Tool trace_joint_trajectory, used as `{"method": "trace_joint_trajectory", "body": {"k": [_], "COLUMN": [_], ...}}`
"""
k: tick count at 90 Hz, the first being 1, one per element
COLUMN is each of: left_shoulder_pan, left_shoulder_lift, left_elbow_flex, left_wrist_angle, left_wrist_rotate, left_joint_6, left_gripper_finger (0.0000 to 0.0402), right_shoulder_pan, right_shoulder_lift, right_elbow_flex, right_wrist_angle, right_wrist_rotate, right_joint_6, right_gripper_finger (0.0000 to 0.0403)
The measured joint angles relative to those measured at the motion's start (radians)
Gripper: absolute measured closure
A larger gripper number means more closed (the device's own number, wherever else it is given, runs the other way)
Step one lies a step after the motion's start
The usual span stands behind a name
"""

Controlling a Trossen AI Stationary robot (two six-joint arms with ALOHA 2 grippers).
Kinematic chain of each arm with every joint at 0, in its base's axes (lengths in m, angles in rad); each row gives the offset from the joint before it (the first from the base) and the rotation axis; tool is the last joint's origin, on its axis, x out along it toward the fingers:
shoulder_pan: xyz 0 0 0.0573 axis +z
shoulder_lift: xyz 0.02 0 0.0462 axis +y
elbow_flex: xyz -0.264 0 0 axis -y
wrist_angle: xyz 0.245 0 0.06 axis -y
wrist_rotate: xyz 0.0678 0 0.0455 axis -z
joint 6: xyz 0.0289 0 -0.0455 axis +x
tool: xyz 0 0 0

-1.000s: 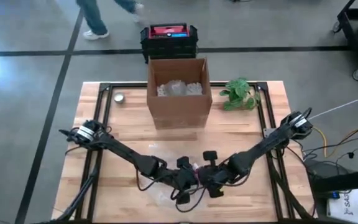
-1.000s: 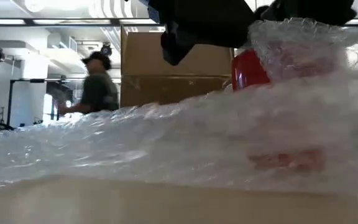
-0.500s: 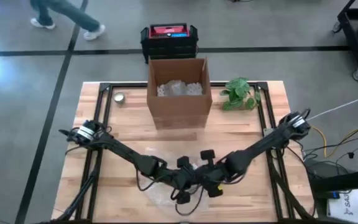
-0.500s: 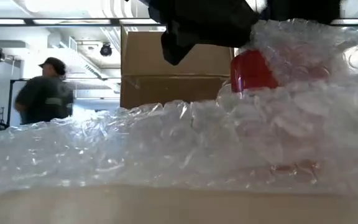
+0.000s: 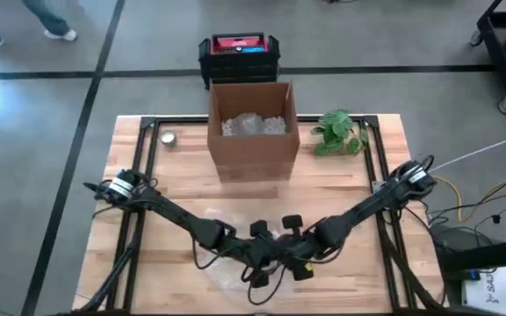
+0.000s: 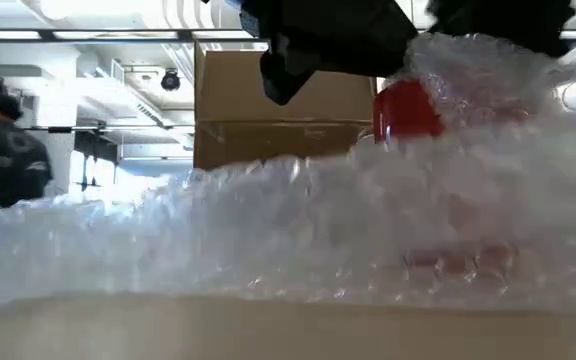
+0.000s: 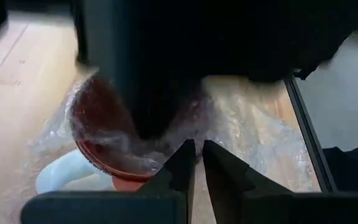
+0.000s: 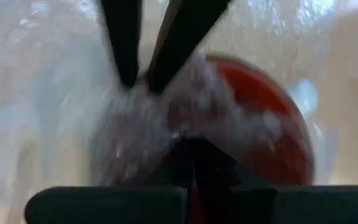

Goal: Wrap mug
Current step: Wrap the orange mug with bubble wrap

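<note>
Walked leftward since a second ago, person (image 6: 3,165) in dark top and cap, now at the left edge of the low view and only feet left in the far corner of the high view; nudged a little toward the left arm in the same span, right arm's forearm; bulged up higher across the low view, bubble wrap (image 6: 268,230). Both arms stretched to the middle of the near edge of the wooden counter (image 5: 139,254), meeting over the clear sheet. Left gripper (image 5: 264,255) low against the red mug (image 6: 403,110), jaws drawn almost together with only a thin slit between them, pinching a fold of wrap at the mug's rim. Right gripper (image 5: 293,256) just beside it on the other side, jaws closed on wrap pulled over the mug's red wall. Mug lying on the sheet between the two grippers, partly covered in wrap, open mouth and pale handle (image 7: 61,177) showing in the left wrist view. Farther back on the counter, well apart from the grippers: open cardboard box (image 5: 253,132) with pale packing inside, small green plant (image 5: 338,132) just beside the box toward the right arm's side, small round tin (image 5: 169,138) toward the left arm's side. On the floor beyond the counter, black-and-red toolbox (image 5: 238,53).
</note>
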Motion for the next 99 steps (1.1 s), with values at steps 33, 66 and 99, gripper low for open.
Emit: {"method": "trace_joint_trajectory", "body": {"k": [33,66,99], "left_shoulder_pan": [0.000,0.001,0.000], "left_shoulder_lift": [0.000,0.001,0.001], "left_elbow_flex": [0.002,0.000,0.000], "left_wrist_angle": [0.003,-0.003,0.002], "left_wrist_rotate": [-0.008,0.001,-0.002], "left_joint_6": [0.003,0.000,0.000], "left_gripper_finger": [0.0381,0.0381,0.0381], "right_shoulder_pan": [0.000,0.011,-0.024], "right_shoulder_lift": [-0.049,-0.116,0.012], "right_elbow_flex": [0.054,0.048,-0.004], "right_wrist_angle": [-0.064,-0.031,0.024], "right_wrist_rotate": [-0.026,-0.106,-0.096], "right_joint_6": [-0.039,-0.026,-0.050], "right_gripper_finger": [0.0403,0.0403,0.0403]}}
